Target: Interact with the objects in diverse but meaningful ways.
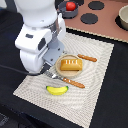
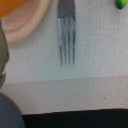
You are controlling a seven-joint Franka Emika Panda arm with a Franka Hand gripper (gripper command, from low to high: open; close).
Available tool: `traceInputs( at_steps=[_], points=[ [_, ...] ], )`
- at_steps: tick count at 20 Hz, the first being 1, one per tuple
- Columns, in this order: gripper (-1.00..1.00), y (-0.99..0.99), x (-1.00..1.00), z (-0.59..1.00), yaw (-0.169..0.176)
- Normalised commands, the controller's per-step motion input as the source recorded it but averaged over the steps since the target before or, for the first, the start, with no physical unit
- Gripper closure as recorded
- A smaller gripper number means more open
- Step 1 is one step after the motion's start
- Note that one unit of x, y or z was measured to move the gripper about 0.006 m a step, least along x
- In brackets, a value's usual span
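Wrist view shows none of the fingers clearly, only a blurred dark shape at one border, so whether they are spread or closed cannot be told. Under the camera lie the tines of a fork [image 2: 66, 40] flat on the pale woven placemat [image 2: 75, 80], with the rim of a tan plate [image 2: 27, 22] just beside them and a scrap of yellow-green banana [image 2: 121, 3] at a corner. Past the mat's edge a dark strip of worktop [image 2: 75, 120] runs along.

From the exterior view, the white arm [image 1: 37, 37] hangs over the mat's side toward the exterior view's left, hiding its own tip. The golden bread loaf [image 1: 71, 64] sits on the plate [image 1: 60, 70] (roughly mid-mat). An orange-handled fork [image 1: 74, 82] lies just short of the plate's near rim, and another orange handle [image 1: 88, 58] lies just beyond the plate. The banana lies near the mat's front edge, apart from the plate. Open mat stretches toward the exterior view's right. Farther back, the toy stove [image 1: 95, 15] carries a red tomato [image 1: 71, 6] and a grey pot [image 1: 123, 19].
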Motion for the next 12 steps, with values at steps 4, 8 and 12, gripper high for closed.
traceInputs(
  at_steps=[4,8,12],
  points=[
    [-1.0,-0.56,0.66,0.18,0.002],
    [-1.0,-0.51,0.72,0.21,0.0],
    [-1.0,-0.43,0.6,0.22,0.033]
  ],
)
